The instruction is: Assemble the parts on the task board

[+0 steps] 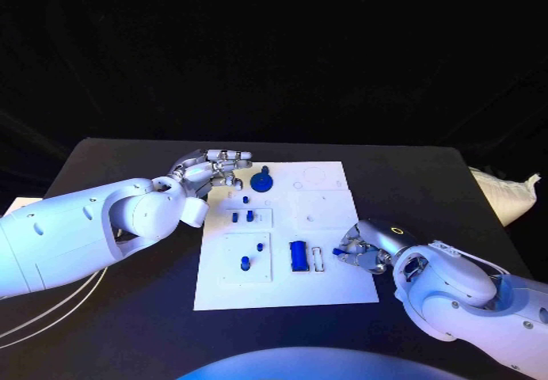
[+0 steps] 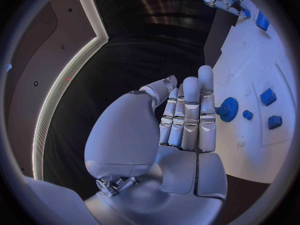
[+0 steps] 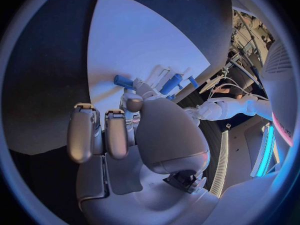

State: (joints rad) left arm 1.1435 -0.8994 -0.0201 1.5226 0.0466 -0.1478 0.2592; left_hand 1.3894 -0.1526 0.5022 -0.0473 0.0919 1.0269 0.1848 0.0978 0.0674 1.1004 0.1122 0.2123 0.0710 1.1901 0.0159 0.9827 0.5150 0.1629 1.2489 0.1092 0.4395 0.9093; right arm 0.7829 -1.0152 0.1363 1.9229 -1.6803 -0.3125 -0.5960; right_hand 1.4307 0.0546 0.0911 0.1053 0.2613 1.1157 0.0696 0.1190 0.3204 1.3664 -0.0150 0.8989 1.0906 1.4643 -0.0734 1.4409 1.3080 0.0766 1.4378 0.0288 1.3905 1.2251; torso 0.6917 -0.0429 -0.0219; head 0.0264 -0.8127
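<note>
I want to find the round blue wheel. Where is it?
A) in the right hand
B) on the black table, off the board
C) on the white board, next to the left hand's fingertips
C: the round blue wheel lies on the far part of the white board, just beside the left hand.

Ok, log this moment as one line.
left hand: open, beside blue round part | right hand: pinching small blue part at task board edge
</note>
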